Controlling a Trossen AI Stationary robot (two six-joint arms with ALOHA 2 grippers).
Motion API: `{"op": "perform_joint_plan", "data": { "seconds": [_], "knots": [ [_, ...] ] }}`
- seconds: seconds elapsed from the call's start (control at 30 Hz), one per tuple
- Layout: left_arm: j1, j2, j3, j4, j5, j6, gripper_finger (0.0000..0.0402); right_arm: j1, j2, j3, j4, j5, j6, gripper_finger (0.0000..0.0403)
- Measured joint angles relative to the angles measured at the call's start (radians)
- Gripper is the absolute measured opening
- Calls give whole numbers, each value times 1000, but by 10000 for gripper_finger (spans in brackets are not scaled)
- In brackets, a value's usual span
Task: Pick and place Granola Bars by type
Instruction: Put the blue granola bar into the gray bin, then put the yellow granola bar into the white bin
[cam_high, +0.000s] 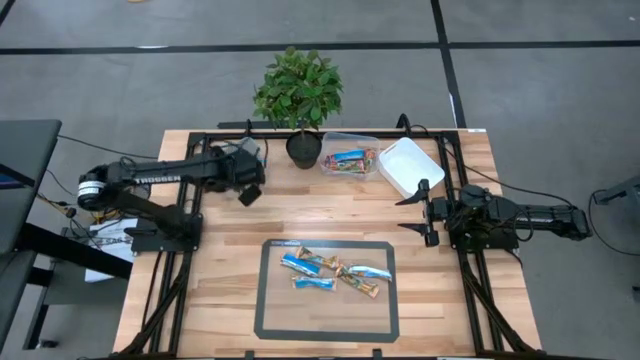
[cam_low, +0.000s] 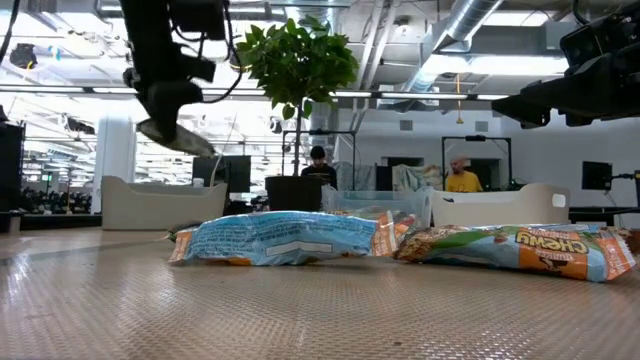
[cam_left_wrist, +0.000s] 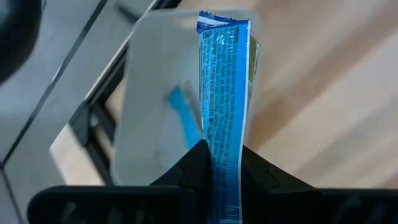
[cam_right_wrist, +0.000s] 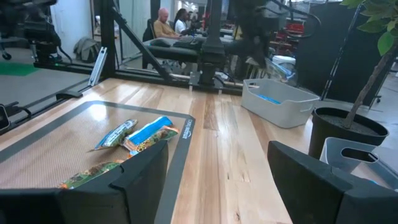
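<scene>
Clearance surrounds the left pincer (cam_left_wrist: 214, 165), clamped on a shiny blue wrapped granola bar (cam_left_wrist: 224, 93) above a light grey plastic bin (cam_left_wrist: 155, 99). Right pincer (cam_high: 424, 212) waits partly open over bare wooden desk (cam_high: 230, 225).

This is a big robot lab or workshop. Bare pipes (cam_low: 470, 25) and bright lights run along the high ceiling, the floor (cam_high: 100, 70) is plain grey, and people (cam_low: 462, 178) sit at desks far back. Two dark robot arms (cam_high: 150, 175) are fixed to a wooden counter (cam_high: 230, 225).
</scene>
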Motion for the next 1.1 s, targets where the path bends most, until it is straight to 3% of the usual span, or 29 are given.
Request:
{"op": "perform_joint_plan", "data": {
  "seconds": [0.2, 0.37, 0.7, 0.87, 1.1],
  "knots": [
    [135, 0, -43, 12, -8, 46, 48, 0, 0, 0, 0, 0, 0, 270],
    [183, 1, -87, 49, -48, 118, 56, 0, 0, 0, 0, 0, 0, 270],
    [195, 1, -122, 124, -53, 162, 161, 0, 0, 0, 0, 0, 0, 270],
    [157, 1, -122, 162, -12, 160, 199, 0, 0, 0, 0, 0, 0, 270],
    [-9, -8, -122, 294, 91, 185, 202, 0, 0, 0, 0, 0, 0, 270]
  ]
}}
